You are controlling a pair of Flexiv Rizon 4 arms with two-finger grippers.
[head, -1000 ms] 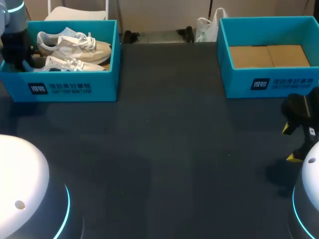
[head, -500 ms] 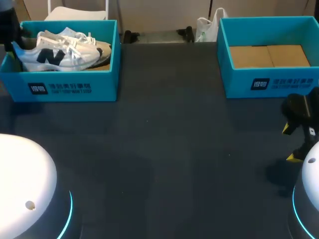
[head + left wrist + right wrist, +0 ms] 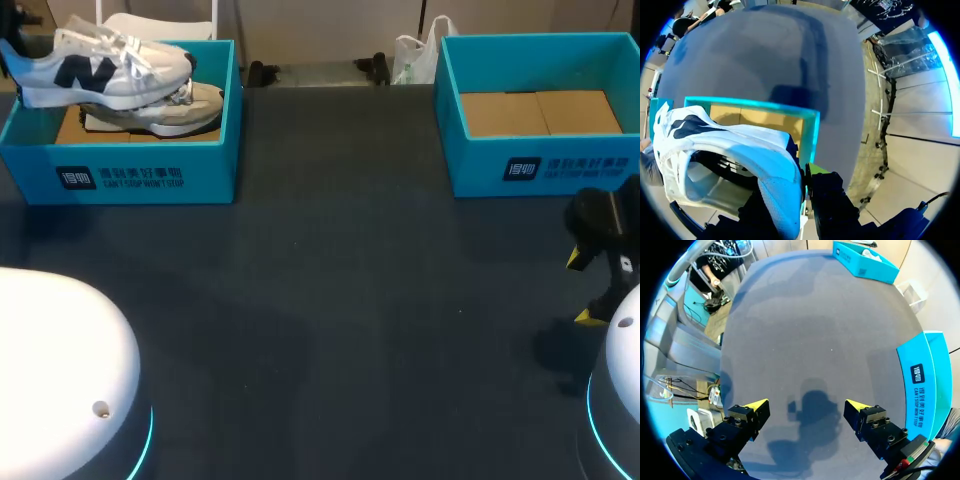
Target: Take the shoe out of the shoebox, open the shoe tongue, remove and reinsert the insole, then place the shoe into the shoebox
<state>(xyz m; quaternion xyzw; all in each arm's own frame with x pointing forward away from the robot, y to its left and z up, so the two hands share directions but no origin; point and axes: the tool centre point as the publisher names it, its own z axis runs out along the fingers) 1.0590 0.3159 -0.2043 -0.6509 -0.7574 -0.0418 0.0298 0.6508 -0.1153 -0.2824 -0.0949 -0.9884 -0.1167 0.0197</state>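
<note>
Since a second earlier, the shoe had come up off its mate and hung above the left shoebox, carried toe-level and sole down. The left gripper was clenched on its heel: in the left wrist view the heel collar ran down between the two dark fingers, pinched from both sides, while the toe stretched out ahead of the jaws above the box's cardboard floor. A second shoe lay in the box beneath the held one. The right gripper had not shifted; its jaws stood wide and released, with only bare table between and ahead of them and the right shoebox just beside.

The step in hand was judged to be the first one, taking the shoe out. The next move called for swinging it clear of the box wall and setting it on open table where the right jaws could reach the tongue.
</note>
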